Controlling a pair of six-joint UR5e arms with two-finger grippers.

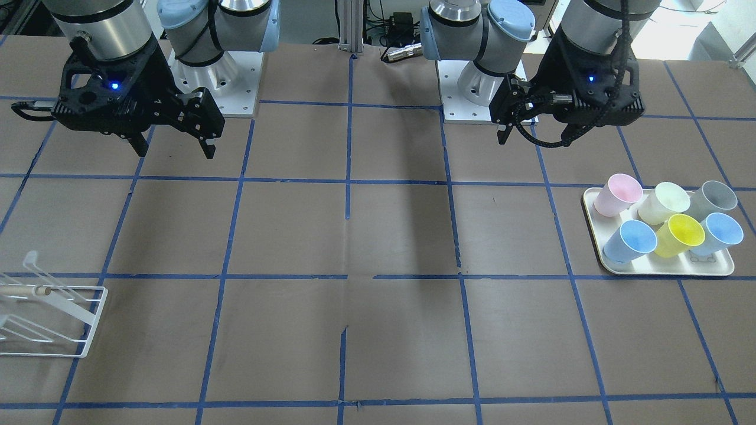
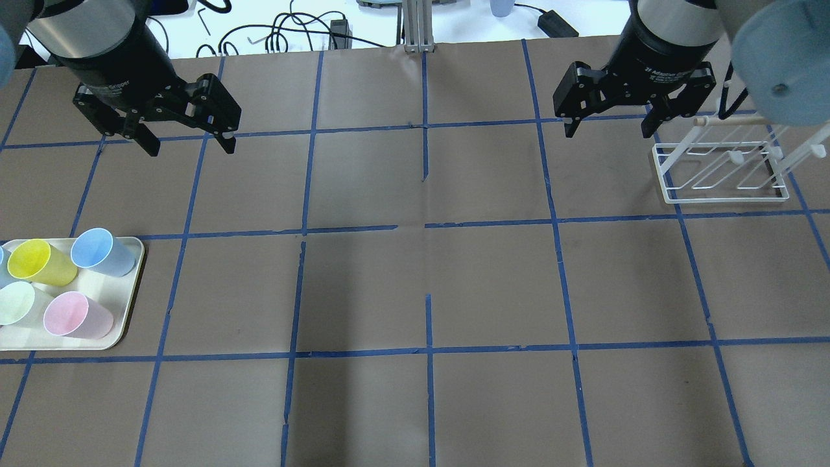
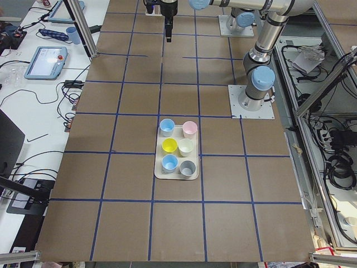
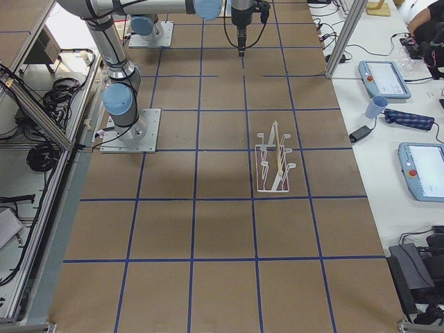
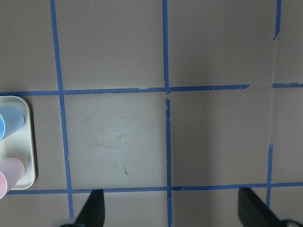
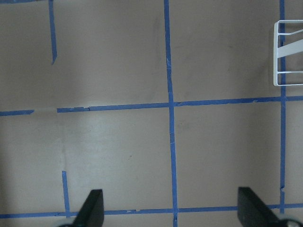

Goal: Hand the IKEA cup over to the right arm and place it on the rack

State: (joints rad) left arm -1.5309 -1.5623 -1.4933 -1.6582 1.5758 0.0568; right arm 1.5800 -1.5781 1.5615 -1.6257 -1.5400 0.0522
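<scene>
Two pale blue IKEA cups stand upright on a cream tray with yellow, pink, cream and grey cups. One blue cup shows in the overhead view and at the left wrist view's edge. My left gripper hangs open and empty, above the table, away from the tray. My right gripper is open and empty, just left of the white wire rack in the overhead view.
The table is brown with a blue tape grid. The tray sits on my left side, the rack on my right. Both arm bases stand at the table's robot side.
</scene>
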